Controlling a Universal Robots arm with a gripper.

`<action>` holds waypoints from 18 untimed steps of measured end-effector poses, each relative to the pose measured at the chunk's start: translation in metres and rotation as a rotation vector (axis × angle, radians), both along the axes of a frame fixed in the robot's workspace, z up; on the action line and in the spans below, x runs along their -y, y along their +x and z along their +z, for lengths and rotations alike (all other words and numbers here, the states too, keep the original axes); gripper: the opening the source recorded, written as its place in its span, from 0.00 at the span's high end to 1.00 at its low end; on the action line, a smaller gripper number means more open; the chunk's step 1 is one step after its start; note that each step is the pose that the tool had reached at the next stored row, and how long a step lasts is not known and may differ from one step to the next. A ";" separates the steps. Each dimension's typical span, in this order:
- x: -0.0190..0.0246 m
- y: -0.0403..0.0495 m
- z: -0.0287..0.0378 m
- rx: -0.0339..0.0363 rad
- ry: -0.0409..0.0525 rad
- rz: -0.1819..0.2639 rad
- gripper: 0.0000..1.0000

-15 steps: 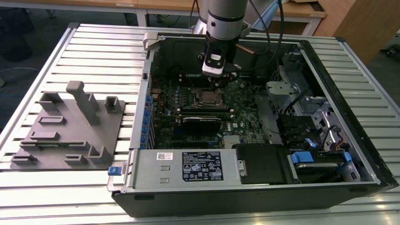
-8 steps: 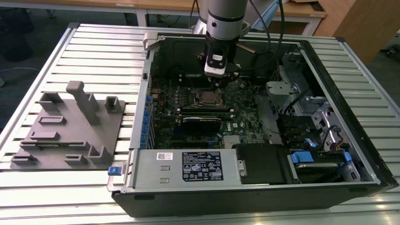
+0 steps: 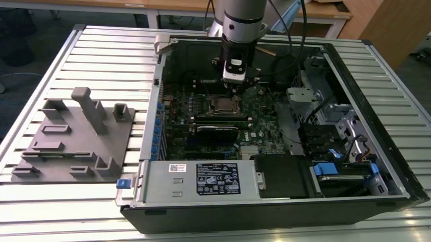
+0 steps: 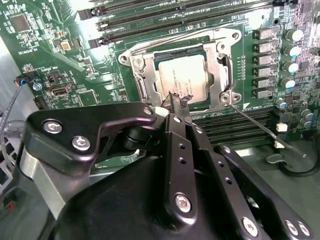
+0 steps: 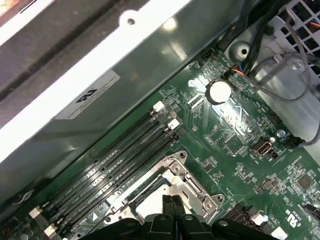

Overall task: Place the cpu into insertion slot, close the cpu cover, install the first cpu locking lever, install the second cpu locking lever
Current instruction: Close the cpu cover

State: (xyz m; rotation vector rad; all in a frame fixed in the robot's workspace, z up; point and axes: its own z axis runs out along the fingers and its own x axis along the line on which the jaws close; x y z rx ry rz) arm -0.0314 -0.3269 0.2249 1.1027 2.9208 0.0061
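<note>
Cpu (image 4: 181, 75) sat in the insertion slot (image 4: 156, 82), with the cpu cover (image 4: 216, 65) down over it. Your pincer (image 4: 176, 102) was pinched together on nothing at the cover's edge, probably for pushing; one locking lever (image 4: 265, 131) looked unlatched.

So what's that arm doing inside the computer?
A robot arm has its gripper down inside an open computer case, narrow fingers pressed together just above the cpu. The chip is seated on the motherboard, with the cpu cover lying flat around it. One thin locking lever sticks out beside it.
</note>
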 end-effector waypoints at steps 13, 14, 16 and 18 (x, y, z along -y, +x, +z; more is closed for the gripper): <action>0.0000 0.0000 -0.0001 0.0000 0.0001 0.117 0.90; 0.0000 0.0000 -0.0001 0.0000 0.0001 0.127 0.90; 0.0000 0.0000 -0.0001 0.0000 0.0001 0.147 0.90; 0.0000 0.0000 -0.0001 0.0000 0.0001 0.162 0.90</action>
